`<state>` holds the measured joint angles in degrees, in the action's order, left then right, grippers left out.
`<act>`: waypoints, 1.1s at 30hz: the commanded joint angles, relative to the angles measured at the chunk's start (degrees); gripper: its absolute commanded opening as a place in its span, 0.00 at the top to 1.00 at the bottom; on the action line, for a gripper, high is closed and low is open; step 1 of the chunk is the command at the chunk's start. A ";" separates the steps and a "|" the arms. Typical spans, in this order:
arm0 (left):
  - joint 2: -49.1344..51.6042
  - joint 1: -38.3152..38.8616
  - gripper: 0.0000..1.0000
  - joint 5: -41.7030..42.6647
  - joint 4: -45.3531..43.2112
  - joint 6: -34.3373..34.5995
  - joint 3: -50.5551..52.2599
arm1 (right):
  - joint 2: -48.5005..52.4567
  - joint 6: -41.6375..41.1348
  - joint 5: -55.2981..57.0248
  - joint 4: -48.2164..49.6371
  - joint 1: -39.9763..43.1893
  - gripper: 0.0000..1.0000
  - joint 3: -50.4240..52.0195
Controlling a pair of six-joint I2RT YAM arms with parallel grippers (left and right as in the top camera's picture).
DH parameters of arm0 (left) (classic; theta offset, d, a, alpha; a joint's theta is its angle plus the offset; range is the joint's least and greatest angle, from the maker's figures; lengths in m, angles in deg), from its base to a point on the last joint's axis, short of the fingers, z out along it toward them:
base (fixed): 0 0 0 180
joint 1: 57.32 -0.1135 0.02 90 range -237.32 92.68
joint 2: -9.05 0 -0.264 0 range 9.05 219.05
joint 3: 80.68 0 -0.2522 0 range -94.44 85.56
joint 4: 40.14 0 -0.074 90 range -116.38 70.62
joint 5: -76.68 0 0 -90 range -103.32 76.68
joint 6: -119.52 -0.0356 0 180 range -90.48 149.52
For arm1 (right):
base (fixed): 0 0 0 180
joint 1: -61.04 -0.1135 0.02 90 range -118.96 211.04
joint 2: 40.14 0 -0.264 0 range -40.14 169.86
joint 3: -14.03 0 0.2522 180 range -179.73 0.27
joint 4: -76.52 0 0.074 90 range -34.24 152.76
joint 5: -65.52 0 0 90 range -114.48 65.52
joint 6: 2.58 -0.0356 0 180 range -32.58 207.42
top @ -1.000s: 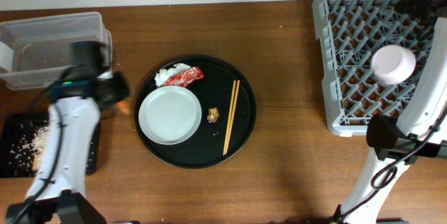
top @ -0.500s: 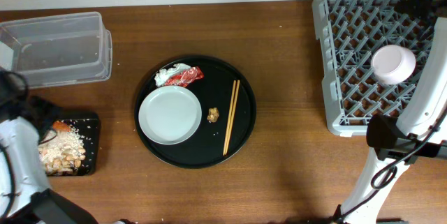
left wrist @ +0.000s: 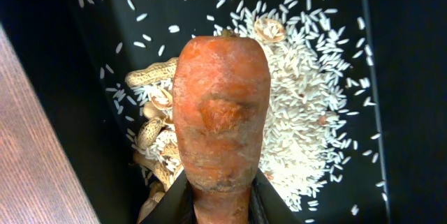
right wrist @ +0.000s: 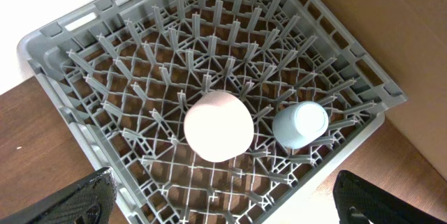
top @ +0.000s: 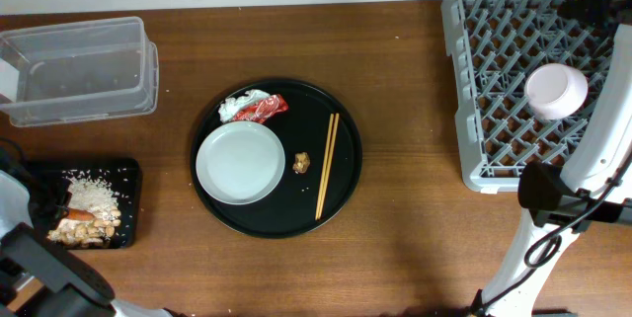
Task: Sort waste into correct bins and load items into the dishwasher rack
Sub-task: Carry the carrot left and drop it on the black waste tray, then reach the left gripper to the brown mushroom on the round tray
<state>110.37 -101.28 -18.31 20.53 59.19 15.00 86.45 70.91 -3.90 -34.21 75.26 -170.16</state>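
At eight o'clock of the table (top: 415, 258), the left gripper (left wrist: 222, 208) clenches the orange carrot (left wrist: 220, 112) over the rice (left wrist: 307, 98) in the flat black tray (left wrist: 112, 35); release low and centred so it cannot roll out. At two o'clock, the right gripper (right wrist: 223, 208) gapes empty above the dishwasher rack (right wrist: 140, 63)

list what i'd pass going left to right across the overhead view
black bin → plate → brown lump → chopsticks → rack
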 commanded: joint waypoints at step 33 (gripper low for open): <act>-9.46 44.59 0.27 28.04 2.40 -13.92 -4.44 | -1.60 -0.24 1.03 -0.33 0.07 0.02 0.20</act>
<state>100.62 -65.02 12.59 23.00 47.08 10.52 86.45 70.95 -3.92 -34.21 75.26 -170.16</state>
